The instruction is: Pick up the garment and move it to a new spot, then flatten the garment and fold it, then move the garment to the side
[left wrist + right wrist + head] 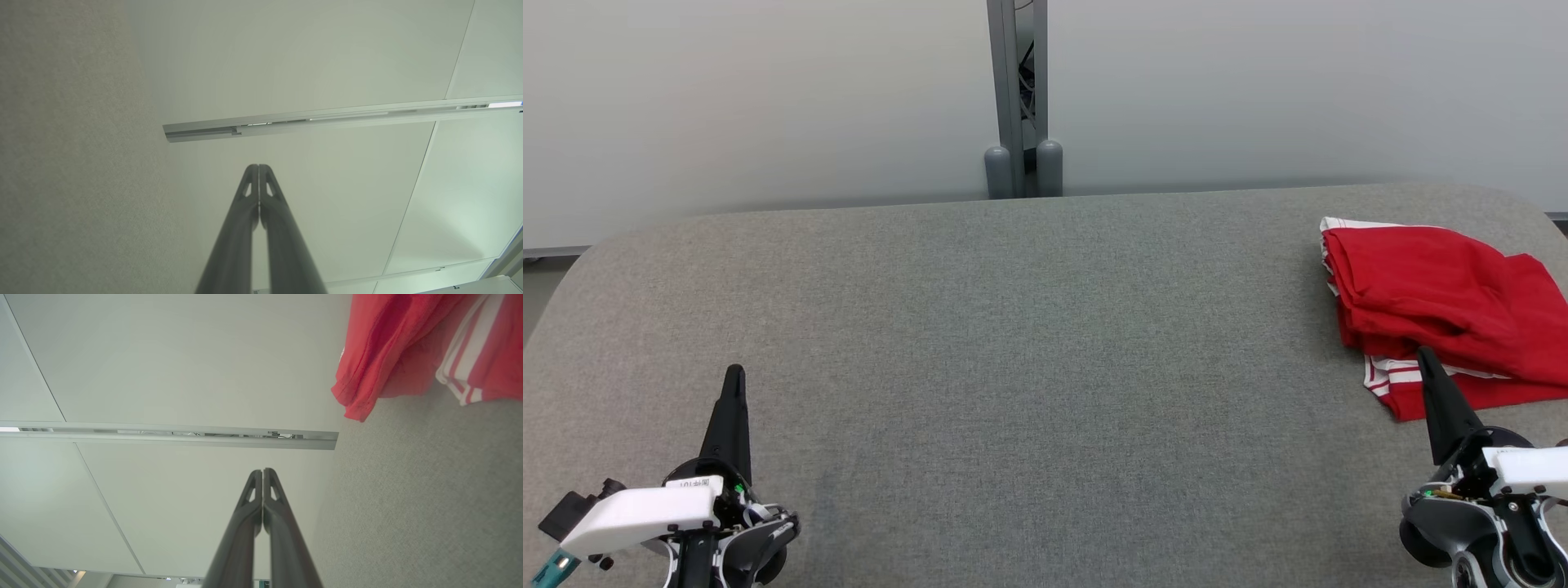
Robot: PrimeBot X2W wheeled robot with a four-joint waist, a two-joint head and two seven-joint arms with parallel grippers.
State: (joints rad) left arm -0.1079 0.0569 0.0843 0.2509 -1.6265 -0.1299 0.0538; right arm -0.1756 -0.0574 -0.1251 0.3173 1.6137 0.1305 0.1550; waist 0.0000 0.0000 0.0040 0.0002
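Head view: grey table (1013,327) bears red garment (1437,302), pale wall (768,98) behind.

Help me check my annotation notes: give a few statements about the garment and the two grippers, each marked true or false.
1. The red garment lies near the right edge of the table. True.
2. The right gripper grips the garment. False: its fingers are shut on nothing, close to the garment's near edge.
3. The left gripper is shut and empty. True.
4. The garment is spread flat at the table's centre. False: it lies in rumpled, folded layers at the right.
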